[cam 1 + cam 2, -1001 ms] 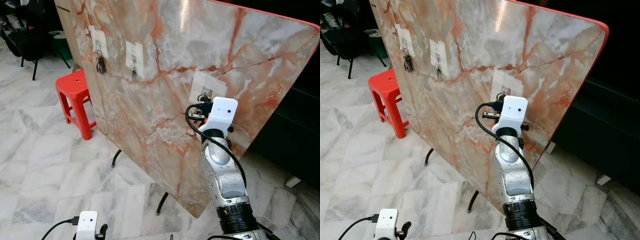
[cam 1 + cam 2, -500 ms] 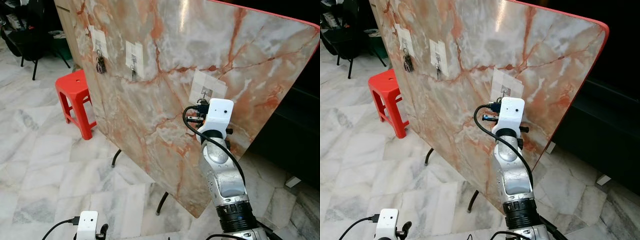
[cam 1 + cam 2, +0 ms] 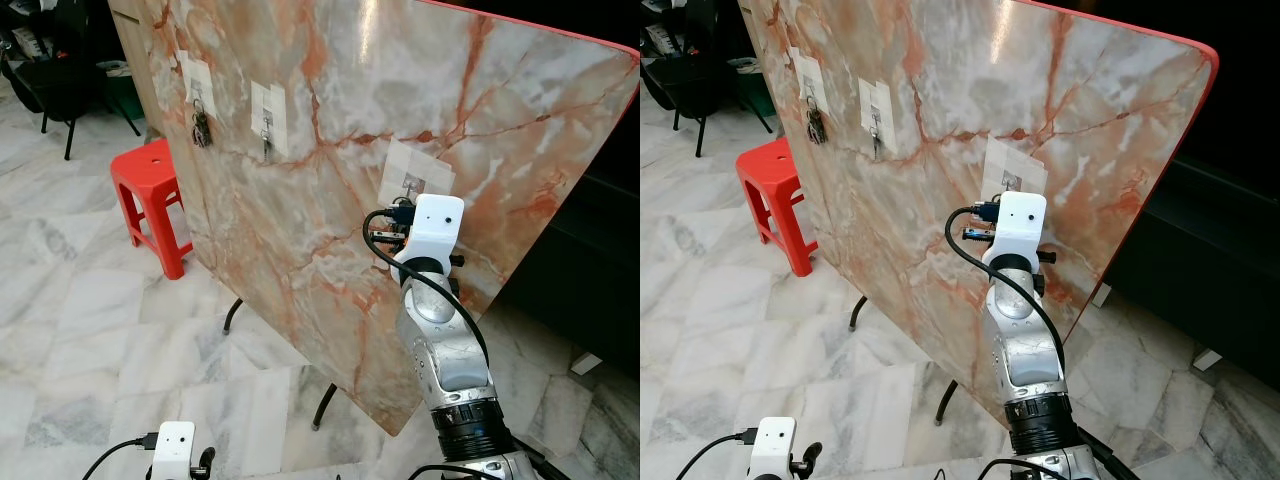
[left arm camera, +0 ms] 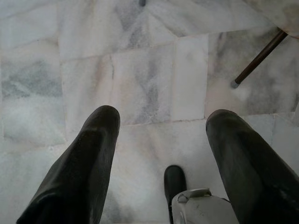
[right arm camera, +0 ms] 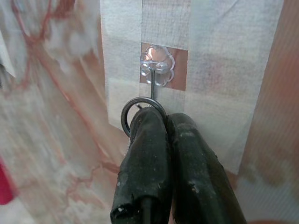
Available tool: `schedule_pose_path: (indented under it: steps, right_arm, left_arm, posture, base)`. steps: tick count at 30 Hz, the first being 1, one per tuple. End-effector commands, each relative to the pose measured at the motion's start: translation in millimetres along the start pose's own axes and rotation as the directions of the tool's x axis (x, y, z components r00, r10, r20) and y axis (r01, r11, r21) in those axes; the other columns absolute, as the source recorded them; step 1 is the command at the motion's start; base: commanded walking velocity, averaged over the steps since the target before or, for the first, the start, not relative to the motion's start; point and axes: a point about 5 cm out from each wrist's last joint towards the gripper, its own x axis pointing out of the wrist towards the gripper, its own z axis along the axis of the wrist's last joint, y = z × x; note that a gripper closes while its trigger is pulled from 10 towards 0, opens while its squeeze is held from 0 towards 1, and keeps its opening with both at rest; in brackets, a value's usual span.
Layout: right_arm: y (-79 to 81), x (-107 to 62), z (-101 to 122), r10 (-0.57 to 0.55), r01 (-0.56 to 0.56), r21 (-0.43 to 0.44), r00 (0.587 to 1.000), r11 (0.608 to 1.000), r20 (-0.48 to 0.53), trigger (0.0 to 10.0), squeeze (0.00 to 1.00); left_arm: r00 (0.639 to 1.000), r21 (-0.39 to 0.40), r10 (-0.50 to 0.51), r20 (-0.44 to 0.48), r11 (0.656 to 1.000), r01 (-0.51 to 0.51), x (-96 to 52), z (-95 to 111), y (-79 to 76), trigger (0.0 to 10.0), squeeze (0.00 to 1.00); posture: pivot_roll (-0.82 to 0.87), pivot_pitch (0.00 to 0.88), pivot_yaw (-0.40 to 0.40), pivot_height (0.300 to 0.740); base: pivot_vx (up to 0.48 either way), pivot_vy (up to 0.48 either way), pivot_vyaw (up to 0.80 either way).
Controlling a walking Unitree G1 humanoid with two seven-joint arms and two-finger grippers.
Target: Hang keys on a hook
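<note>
A clear stick-on hook (image 5: 156, 70) with a thin metal pin sits on a white taped patch (image 3: 415, 172) at the right of the upright marble board (image 3: 330, 90). My right gripper (image 5: 167, 119) is shut on a dark key ring (image 5: 126, 113). The ring's top touches or sits just under the pin's lower end; I cannot tell whether it is threaded on. The keys themselves are hidden by the fingers. My right arm (image 3: 440, 330) reaches up to the board. My left gripper (image 4: 161, 126) hangs low over the floor, open and holding nothing.
Two more patches hold hooks: a dark key bunch (image 3: 201, 128) at far left and a small key (image 3: 267, 142) beside it. A red plastic stool (image 3: 150, 195) stands left of the board. Dark table legs (image 3: 325, 405) reach the marble floor below. Dark furniture (image 3: 590, 280) lies to the right.
My right wrist has barely moved along the board, and the hook still shows above it. The left arm has not moved.
</note>
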Motion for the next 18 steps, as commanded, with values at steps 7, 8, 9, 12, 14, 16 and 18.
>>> schedule_pose_path:
  steps: [7,8,9,12,14,16,18]
  right_arm:
    - [-3.1,4.4,7.0,-0.037,0.037,-0.038,0.999,0.999,0.001,10.0,0.0]
    - [-3.1,4.4,7.0,-0.037,0.037,-0.038,0.999,0.999,0.001,10.0,0.0]
    - [-3.3,4.5,7.4,-0.041,0.04,-0.04,0.999,0.998,-0.001,10.0,0.0]
    - [-3.5,4.7,7.6,-0.048,0.047,-0.052,0.999,0.998,-0.009,10.0,0.0]
    - [-3.6,4.7,7.5,-0.05,0.049,-0.056,0.999,0.997,-0.014,10.0,0.0]
    - [-3.7,4.7,7.4,-0.051,0.05,-0.057,0.999,0.997,-0.016,10.0,0.0]
    - [-3.7,4.6,6.9,-0.052,0.05,-0.06,0.998,0.997,-0.021,10.0,0.0]
  left_arm:
    - [1.0,-0.001,-0.006,-0.018,1.0,0.006,-1.3,-4.5,-4.1,10.0,0.0]
    - [1.0,-0.001,-0.006,-0.018,1.0,0.006,-1.3,-4.5,-4.1,10.0,0.0]
    - [1.0,-0.001,-0.007,-0.016,1.0,0.007,-1.3,-4.3,-4.9,10.0,0.0]
    - [1.0,-0.001,-0.008,-0.009,1.0,0.008,-1.1,-3.4,-5.7,10.0,0.0]
    - [1.0,-0.001,-0.007,-0.006,1.0,0.007,-1.0,-2.8,-5.4,10.0,0.0]
    - [1.0,-0.001,-0.007,-0.004,1.0,0.006,-0.9,-2.5,-5.3,10.0,0.0]
    - [1.0,-0.002,-0.006,0.0,1.0,0.006,-0.7,-1.7,-5.1,10.0,0.0]
  posture:
    - [-0.01,0.03,-0.054,0.732]
    - [-0.01,0.03,-0.054,0.732]
    - [-0.01,0.03,-0.055,0.732]
    - [-0.01,0.031,-0.056,0.732]
    - [-0.01,0.03,-0.056,0.732]
    - [-0.01,0.03,-0.056,0.732]
    - [-0.01,0.03,-0.056,0.732]
  base:
    - [0.0,0.0,0.0]
    - [0.0,0.0,0.0]
    - [0.0,0.0,0.0]
    - [0.0,0.0,0.0]
    - [0.0,0.0,0.0]
    - [0.0,0.0,0.0]
    - [0.0,0.0,0.0]
